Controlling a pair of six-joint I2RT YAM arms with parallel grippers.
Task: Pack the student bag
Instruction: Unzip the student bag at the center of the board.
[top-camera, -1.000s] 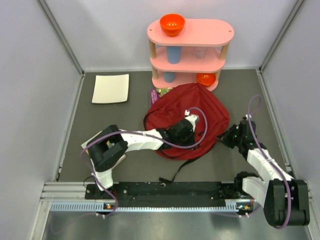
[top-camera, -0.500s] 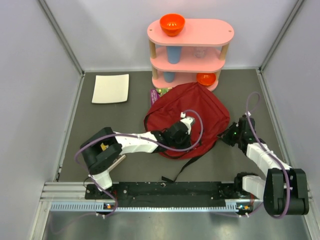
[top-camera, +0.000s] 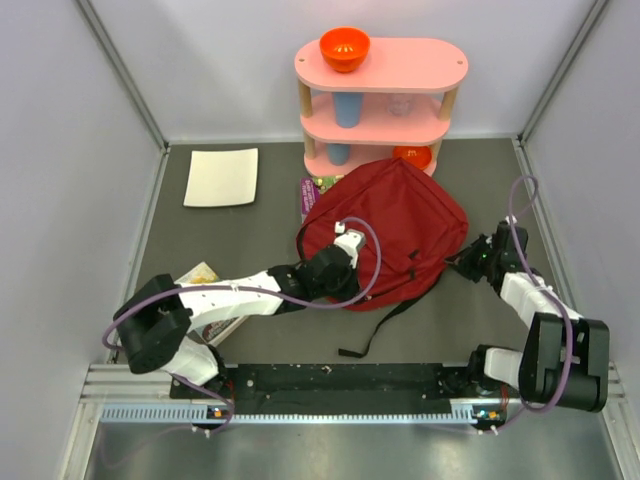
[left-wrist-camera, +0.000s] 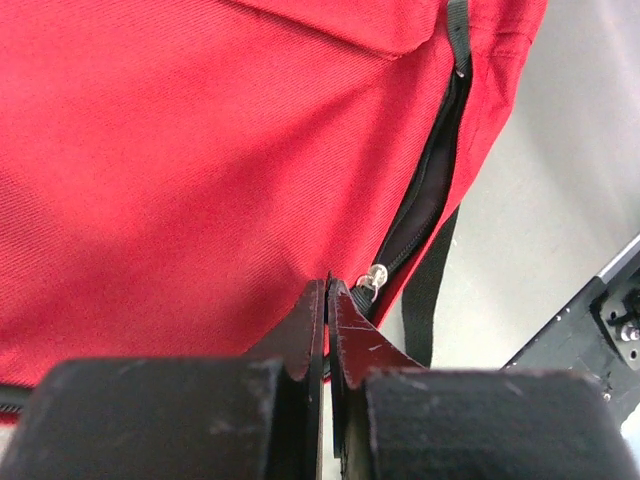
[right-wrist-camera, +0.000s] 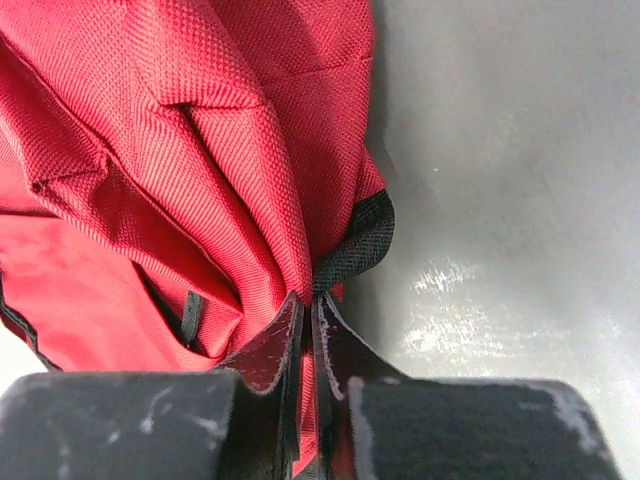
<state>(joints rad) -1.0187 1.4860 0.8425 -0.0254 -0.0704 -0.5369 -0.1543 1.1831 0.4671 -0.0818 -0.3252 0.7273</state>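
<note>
Early going, I judge: bag (top-camera: 385, 235) on desk (top-camera: 230, 240) between claws, right claw (right-wrist-camera: 315, 295) pinching its hem, left claw (left-wrist-camera: 327, 290) closed tight against fabric, zipper pull (left-wrist-camera: 375, 277) just beside its tip, zip (left-wrist-camera: 430, 180) part open, nothing visibly packed, loading still to do.

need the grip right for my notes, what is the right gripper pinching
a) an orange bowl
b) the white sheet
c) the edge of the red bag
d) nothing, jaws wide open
C: in the right wrist view the right gripper is shut on a bunched fold of the student bag, right where the red fabric meets its black-trimmed edge.
</note>
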